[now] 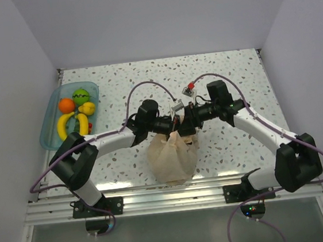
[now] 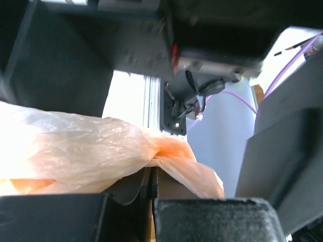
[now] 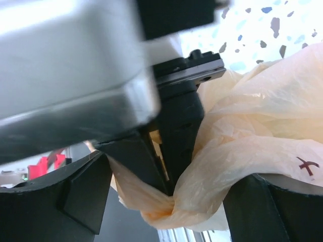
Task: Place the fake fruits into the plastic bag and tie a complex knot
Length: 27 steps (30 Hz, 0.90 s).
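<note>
Thin translucent peach-orange plastic bag (image 1: 173, 160) bulging near front edge of speckled white table (image 1: 231, 73), neck up between both grippers.
Soft, light, slippery film; best taken at the bunched neck, not the body. Left gripper (image 2: 151, 184) clamped shut on neck film; right gripper (image 3: 174, 201) spread wide, straddling the twisted film, not closed on it. Pinch and twist: wrist views only. Top view only: glossy fake fruits (image 1: 74, 114) in clear blue rectangular plastic tray (image 1: 48, 127), well apart at left.

Seen from above, the plastic bag (image 1: 172, 157) masks its contents, and its neck, at 12 o'clock, lies beneath the left gripper (image 1: 171, 126) and right gripper (image 1: 188, 126); both wrist views crop the bag, the right one's grey housing (image 3: 65, 60) at 10 o'clock blurred.
</note>
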Motion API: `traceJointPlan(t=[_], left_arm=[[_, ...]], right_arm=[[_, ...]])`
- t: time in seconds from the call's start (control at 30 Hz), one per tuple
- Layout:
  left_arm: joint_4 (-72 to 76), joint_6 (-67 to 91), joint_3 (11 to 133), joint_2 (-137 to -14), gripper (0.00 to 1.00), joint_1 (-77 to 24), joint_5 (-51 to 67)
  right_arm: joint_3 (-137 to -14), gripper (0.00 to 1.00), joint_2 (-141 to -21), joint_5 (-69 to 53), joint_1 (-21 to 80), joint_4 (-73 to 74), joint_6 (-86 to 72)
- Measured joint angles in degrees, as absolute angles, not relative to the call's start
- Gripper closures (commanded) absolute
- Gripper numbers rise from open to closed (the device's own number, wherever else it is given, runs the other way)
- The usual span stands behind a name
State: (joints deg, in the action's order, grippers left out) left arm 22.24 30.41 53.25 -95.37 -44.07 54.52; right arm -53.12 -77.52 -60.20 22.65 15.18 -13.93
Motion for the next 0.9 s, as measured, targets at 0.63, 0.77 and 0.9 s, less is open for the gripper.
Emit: traceJointPlan(t=[0.63,0.77,0.9], left_arm=[[23.3,32.1,52.9,-95.7,1.00,-42.8,57.0],[24.2,32.5,52.7,-95.7,1.00,-42.8,57.2],[26.0,33.8,52.6,-95.7,1.00,-42.8,57.4]], right_arm=[[-61.7,0.64,-73.0,-58.1,13.8,53.5,16.9],[-60.0,0.81,-73.0,-59.0,13.8,50.9,14.2],[-58.3,0.92,-73.0,-60.6,13.9,44.2,8.0]])
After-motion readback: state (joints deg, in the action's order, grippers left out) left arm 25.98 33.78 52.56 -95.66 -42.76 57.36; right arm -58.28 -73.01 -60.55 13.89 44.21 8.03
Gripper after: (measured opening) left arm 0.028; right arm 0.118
